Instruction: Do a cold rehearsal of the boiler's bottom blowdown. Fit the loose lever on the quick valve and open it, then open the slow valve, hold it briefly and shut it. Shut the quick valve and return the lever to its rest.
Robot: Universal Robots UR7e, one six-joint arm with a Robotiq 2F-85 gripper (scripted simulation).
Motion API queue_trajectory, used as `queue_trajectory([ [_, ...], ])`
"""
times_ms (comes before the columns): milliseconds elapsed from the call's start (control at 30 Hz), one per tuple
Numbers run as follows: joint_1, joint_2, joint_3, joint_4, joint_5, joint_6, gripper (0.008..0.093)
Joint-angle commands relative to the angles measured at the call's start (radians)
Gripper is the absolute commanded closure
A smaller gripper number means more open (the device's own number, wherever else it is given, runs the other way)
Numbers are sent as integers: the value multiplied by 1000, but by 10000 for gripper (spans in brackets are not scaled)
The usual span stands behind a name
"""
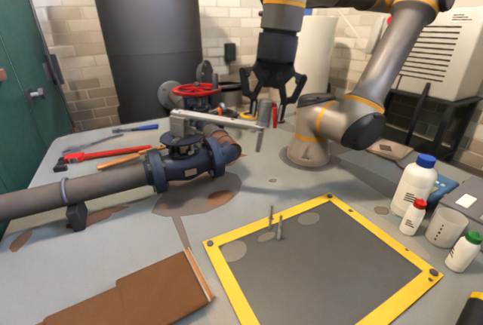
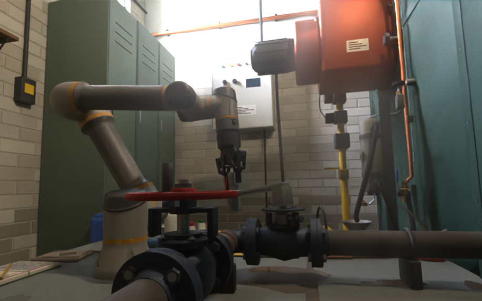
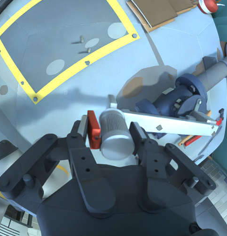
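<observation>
The grey lever (image 1: 218, 119) (image 3: 170, 123) sits fitted on top of the blue quick valve (image 1: 187, 159) (image 3: 177, 102), its flat arm reaching out to an upright knurled grip (image 1: 265, 112) (image 3: 116, 132) with a red latch (image 1: 274, 115) (image 3: 93, 129) beside it. My gripper (image 1: 266, 113) (image 2: 230, 176) (image 3: 111, 132) hangs straight down over that end with grip and latch between its fingers; it is open and holds nothing. The slow valve's red handwheel (image 1: 196, 89) (image 2: 181, 195) stands behind the quick valve on the same pipe.
A yellow-framed grey mat (image 1: 320, 259) with two upright pegs (image 1: 275, 223) lies near the table's front. A red wrench (image 1: 101, 154) and other hand tools lie left of the valves. White bottles and a cup (image 1: 429, 204) stand at the right edge, and a brown pad (image 1: 132, 294) lies front left.
</observation>
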Motion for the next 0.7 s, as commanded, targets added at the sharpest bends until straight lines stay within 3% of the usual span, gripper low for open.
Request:
queue_trajectory([
  [0, -1, 1, 0, -5, -5, 0, 484],
  [667, -1, 1, 0, -5, -5, 0, 884],
])
